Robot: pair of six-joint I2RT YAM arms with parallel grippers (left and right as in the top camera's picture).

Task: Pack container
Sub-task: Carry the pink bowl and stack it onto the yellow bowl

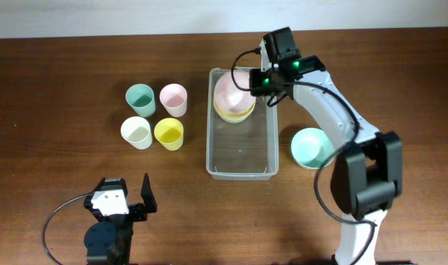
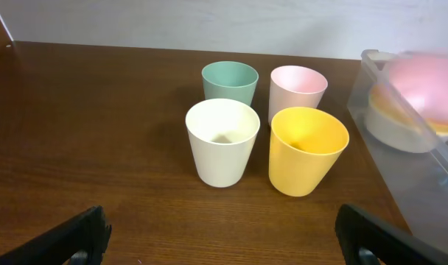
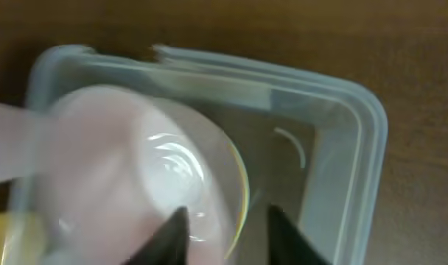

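Observation:
The clear plastic container (image 1: 239,175) lies at the table's middle. At its far end a pink bowl (image 1: 228,90) sits tilted on a yellow bowl (image 1: 237,114). My right gripper (image 1: 262,79) hangs over that end. In the right wrist view its fingers (image 3: 228,232) are apart and straddle the blurred pink bowl's (image 3: 121,169) rim without pinching it, inside the container (image 3: 364,147). My left gripper (image 1: 124,193) is open and empty near the front left edge. In the left wrist view its fingers (image 2: 224,243) are wide apart, with the container (image 2: 415,184) and pink bowl (image 2: 423,77) at the right.
Several cups stand left of the container: green (image 1: 140,99), pink (image 1: 173,98), white (image 1: 135,132), yellow (image 1: 169,133). They show in the left wrist view ahead of my fingers, such as the white cup (image 2: 222,143) and the yellow cup (image 2: 307,151). A mint bowl (image 1: 311,147) sits right of the container.

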